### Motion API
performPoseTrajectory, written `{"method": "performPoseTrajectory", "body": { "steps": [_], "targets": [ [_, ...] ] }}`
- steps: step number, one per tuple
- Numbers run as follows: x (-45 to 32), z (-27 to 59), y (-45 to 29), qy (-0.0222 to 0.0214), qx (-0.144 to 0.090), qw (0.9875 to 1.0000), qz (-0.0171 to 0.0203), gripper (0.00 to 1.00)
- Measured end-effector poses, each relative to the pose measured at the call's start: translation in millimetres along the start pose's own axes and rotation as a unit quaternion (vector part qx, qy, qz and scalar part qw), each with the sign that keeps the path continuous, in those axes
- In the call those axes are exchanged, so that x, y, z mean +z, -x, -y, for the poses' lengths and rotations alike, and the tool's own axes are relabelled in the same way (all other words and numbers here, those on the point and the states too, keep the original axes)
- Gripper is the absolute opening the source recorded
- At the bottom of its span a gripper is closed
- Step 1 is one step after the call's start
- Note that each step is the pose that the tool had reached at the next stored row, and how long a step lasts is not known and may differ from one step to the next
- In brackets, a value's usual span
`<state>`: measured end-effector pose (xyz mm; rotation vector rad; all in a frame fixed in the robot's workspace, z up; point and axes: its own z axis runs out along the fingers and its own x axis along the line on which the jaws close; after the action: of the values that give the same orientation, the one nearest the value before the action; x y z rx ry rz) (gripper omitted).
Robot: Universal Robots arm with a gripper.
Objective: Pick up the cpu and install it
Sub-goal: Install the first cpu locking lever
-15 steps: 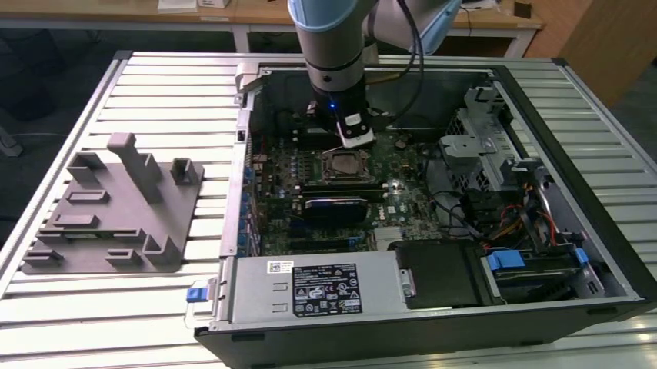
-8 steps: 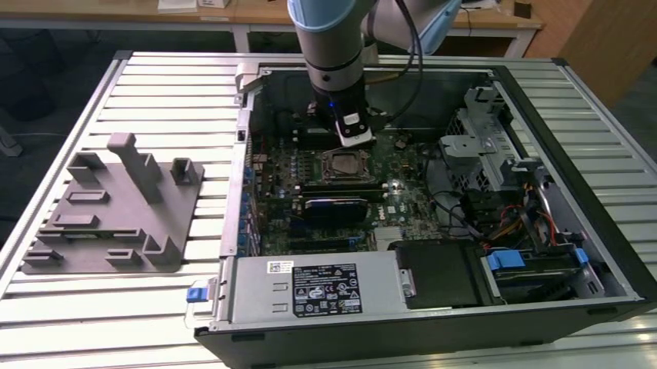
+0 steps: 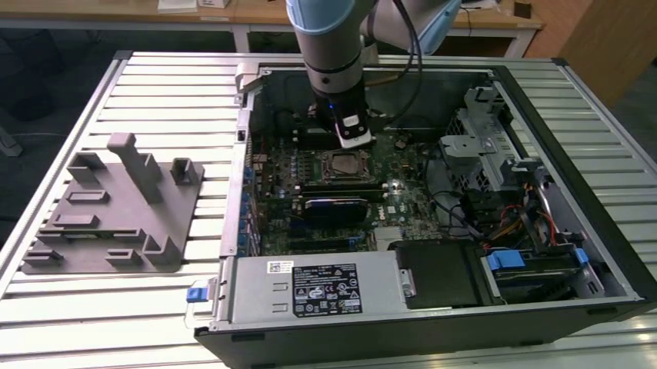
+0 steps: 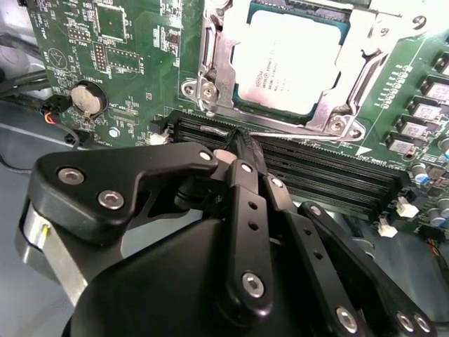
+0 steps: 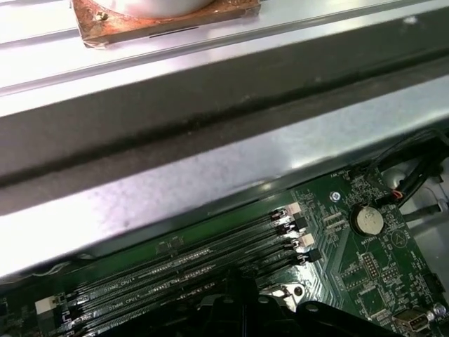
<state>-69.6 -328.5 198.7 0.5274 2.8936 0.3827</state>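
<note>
Open computer case (image 3: 575, 254) on slatted metal table (image 3: 154, 84); steel walls ring the motherboard (image 4: 133, 63), little side room. Arm reaches inside; gripper (image 4: 242, 144) low over black memory slots (image 4: 330, 175), just beside socket frame (image 4: 210, 63). Fingers (image 4: 247, 210) closed together to a point, nothing between them. Cpu (image 4: 295, 60) seated flat in socket, pale matte metal top, shiny steel frame around its edges. Grey plastic fixture (image 3: 113, 207) with upright posts well apart, at the exterior view's left.
</note>
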Motion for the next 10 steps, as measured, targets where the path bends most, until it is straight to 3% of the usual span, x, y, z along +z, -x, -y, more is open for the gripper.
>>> {"method": "performPoseTrajectory", "body": {
  "steps": [10],
  "targets": [
    [5.1,1.5,-0.6,-0.0036,-0.002,1.0,0.0072,0.11]
  ]
}}
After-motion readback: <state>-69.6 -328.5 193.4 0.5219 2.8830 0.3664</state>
